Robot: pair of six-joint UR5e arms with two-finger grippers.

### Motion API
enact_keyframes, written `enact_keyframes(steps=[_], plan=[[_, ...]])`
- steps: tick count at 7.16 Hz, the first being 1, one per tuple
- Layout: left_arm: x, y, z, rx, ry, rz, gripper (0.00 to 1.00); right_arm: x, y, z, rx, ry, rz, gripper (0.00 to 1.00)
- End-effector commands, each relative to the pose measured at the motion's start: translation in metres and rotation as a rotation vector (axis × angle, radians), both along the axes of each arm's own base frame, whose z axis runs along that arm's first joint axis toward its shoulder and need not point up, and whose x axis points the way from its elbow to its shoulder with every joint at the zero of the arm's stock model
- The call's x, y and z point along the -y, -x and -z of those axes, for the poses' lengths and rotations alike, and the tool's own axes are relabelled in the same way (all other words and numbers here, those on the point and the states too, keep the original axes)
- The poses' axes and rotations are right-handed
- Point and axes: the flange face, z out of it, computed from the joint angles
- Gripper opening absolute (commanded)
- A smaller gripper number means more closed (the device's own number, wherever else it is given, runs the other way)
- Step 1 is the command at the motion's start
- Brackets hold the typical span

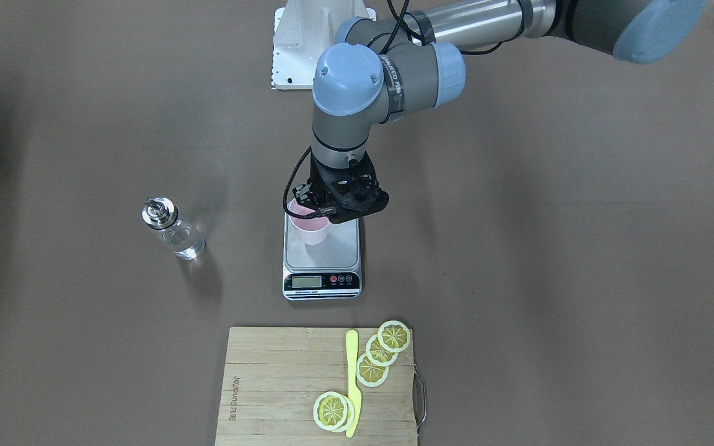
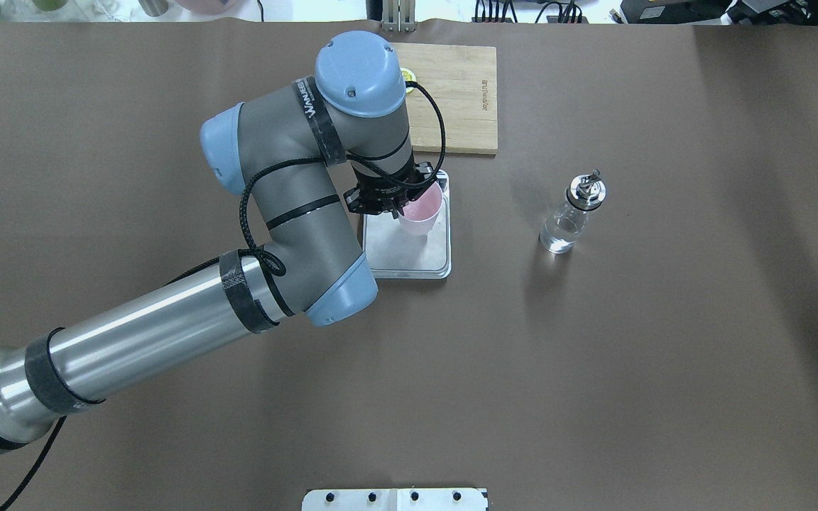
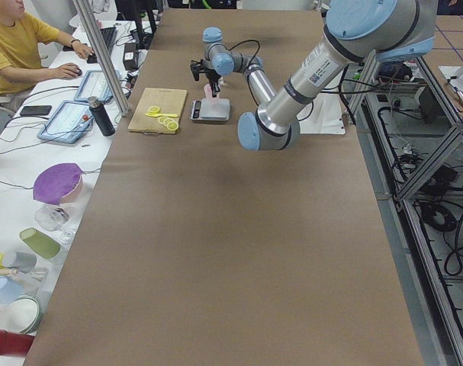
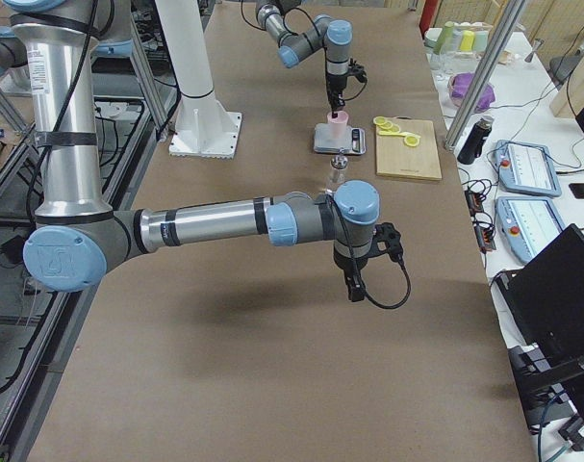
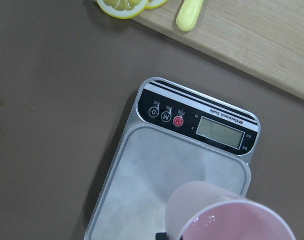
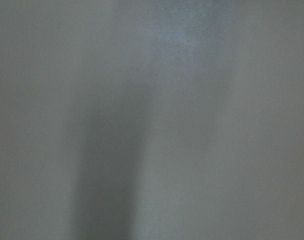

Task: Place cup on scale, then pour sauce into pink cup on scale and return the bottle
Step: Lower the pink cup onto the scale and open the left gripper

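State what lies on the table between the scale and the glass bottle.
Nothing: that stretch of brown table between the scale and the bottle is bare, as the overhead view shows and the front-facing view confirms.

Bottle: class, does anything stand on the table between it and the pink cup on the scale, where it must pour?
Nothing visible does. Only bare brown table lies between the bottle and the cup on the scale. The left gripper is at the cup's rim, on the side away from the bottle.
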Motion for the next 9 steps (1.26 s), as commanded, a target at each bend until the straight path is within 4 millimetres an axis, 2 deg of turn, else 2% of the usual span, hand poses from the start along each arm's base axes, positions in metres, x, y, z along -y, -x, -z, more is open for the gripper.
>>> enact_keyframes(steps=[1, 2, 3, 4, 5, 6, 7, 9], plan=[[-0.007, -0.018, -0.008, -0.015, -0.05, 0.003, 0.0, 0.001, 0.0, 0.0, -0.001, -0.003, 0.002, 1.0], [-0.007, -0.016, -0.006, -0.017, -0.06, -0.003, 0.0, 0.001, 0.0, 0.0, -0.001, -0.003, 0.002, 1.0], [-0.003, -0.01, -0.003, -0.015, -0.132, -0.056, 0.58, 0.001, 0.0, -0.001, -0.003, -0.003, 0.003, 1.0], [-0.007, -0.004, -0.01, -0.013, -0.146, -0.061, 0.98, 0.001, 0.0, -0.004, -0.003, 0.0, 0.003, 1.0], [-0.01, 0.017, -0.016, -0.026, -0.162, -0.052, 1.0, 0.001, 0.0, -0.005, -0.003, 0.002, 0.003, 1.0], [-0.003, 0.045, -0.013, -0.04, -0.161, -0.038, 1.0, 0.001, 0.0, -0.004, -0.003, -0.001, 0.003, 1.0], [0.006, 0.085, -0.014, -0.059, -0.152, -0.078, 1.0, 0.003, 0.0, 0.002, -0.001, -0.008, 0.0, 1.0], [0.021, 0.163, -0.048, -0.058, -0.191, -0.111, 1.0, 0.004, 0.003, 0.015, 0.014, -0.04, 0.011, 1.0]])
